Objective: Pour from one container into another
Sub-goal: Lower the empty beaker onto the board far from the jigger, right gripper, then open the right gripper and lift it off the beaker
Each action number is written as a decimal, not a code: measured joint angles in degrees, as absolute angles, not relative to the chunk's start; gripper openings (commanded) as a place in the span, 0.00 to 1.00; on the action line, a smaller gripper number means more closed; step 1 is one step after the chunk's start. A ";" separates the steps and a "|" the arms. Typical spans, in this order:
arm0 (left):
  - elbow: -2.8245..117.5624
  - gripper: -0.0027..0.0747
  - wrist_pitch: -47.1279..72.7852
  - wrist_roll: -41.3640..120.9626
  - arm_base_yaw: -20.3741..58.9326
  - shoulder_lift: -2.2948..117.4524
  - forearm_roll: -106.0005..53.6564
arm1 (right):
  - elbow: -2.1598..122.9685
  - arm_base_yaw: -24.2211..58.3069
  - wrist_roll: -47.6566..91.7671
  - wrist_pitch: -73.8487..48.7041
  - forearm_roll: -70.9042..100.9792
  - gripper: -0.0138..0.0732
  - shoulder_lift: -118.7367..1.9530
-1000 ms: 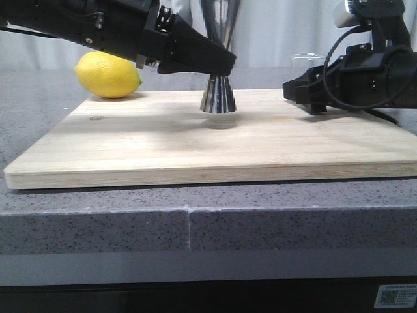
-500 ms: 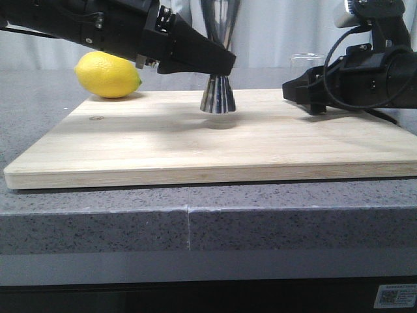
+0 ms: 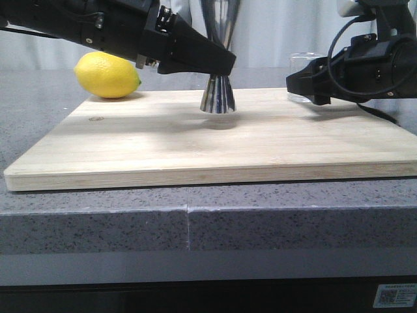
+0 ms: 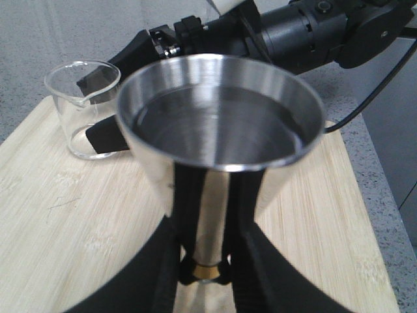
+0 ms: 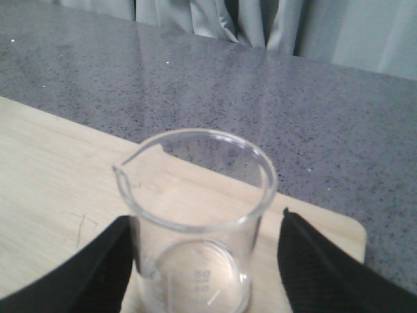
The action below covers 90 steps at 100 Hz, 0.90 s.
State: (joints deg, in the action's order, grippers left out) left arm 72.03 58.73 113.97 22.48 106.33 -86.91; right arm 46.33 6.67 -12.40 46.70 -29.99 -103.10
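Note:
The steel jigger (image 3: 218, 96) is upright at the back middle of the wooden board (image 3: 195, 140). My left gripper (image 3: 223, 65) is shut on its narrow waist, at the gold band (image 4: 207, 270). In the left wrist view the jigger's upper cup (image 4: 221, 124) shows a dark steel inside. The clear glass beaker (image 3: 305, 70) stands on the board's far right corner and looks empty. My right gripper (image 3: 301, 83) is open around it. In the right wrist view the beaker (image 5: 195, 215) sits between the fingers (image 5: 91, 274), with a gap on one side.
A yellow lemon (image 3: 107, 75) lies off the board's back left corner on the grey stone counter (image 3: 39, 98). The board's rounded far corner (image 5: 348, 228) is just beyond the beaker. Grey curtains (image 5: 260, 19) hang behind.
My right gripper has risen a little and shifted slightly right, so more of the beaker shows in the front view. The left arm and the jigger have stayed put.

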 measured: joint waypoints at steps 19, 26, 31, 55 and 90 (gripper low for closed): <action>72.03 0.15 58.69 113.97 22.48 106.33 -86.91 | 46.10 6.67 -14.09 45.34 -31.57 0.66 -102.76; 72.03 0.15 58.69 113.97 22.48 106.33 -86.91 | 45.57 6.67 -14.32 45.23 -31.68 0.66 -102.31; 72.03 0.15 58.69 113.97 22.48 106.33 -86.91 | 45.03 6.67 -14.32 45.23 -31.81 0.66 -101.91; 72.03 0.15 58.60 113.97 22.48 106.33 -86.91 | 43.04 6.67 -14.54 45.11 -32.01 0.66 -99.09; 72.03 0.15 58.56 113.97 22.48 106.33 -86.91 | 42.93 6.67 -16.31 41.83 -33.93 0.66 -94.52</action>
State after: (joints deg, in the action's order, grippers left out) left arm 72.03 58.56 113.97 22.48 106.33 -86.91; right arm 42.93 6.67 -16.31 41.83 -33.93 -94.52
